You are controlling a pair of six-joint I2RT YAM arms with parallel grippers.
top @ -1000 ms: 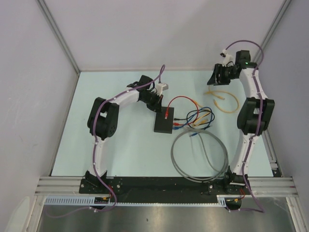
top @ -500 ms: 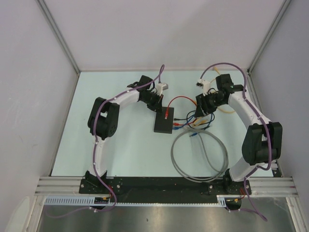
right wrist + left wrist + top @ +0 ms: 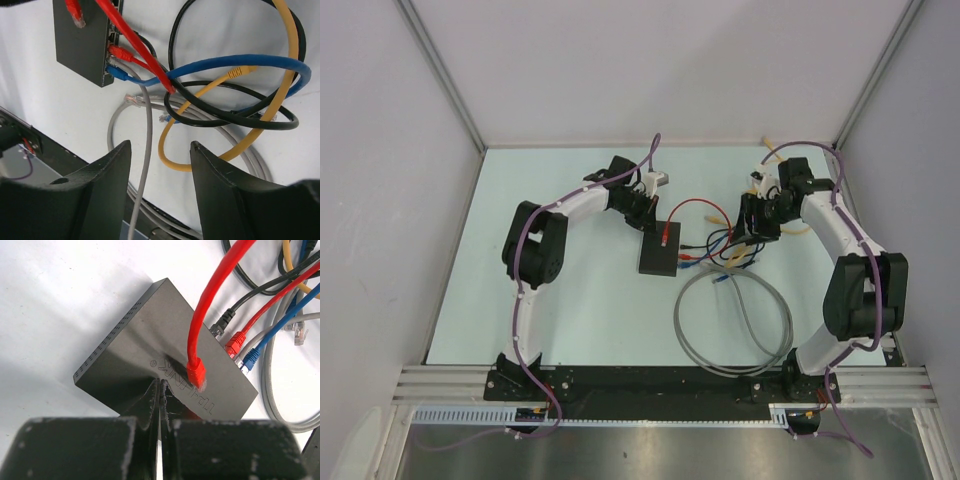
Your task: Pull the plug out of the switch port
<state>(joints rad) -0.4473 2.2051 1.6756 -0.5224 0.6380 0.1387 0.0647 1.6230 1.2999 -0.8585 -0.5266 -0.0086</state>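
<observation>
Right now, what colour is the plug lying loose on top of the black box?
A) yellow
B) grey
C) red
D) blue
C: a red plug lies on the flat top of the switch, not in any socket, while the blue plug sits at the switch's edge.

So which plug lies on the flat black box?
The red plug on the thick red cable; black plug, other red plug and blue plug enter the box's edge.
</observation>
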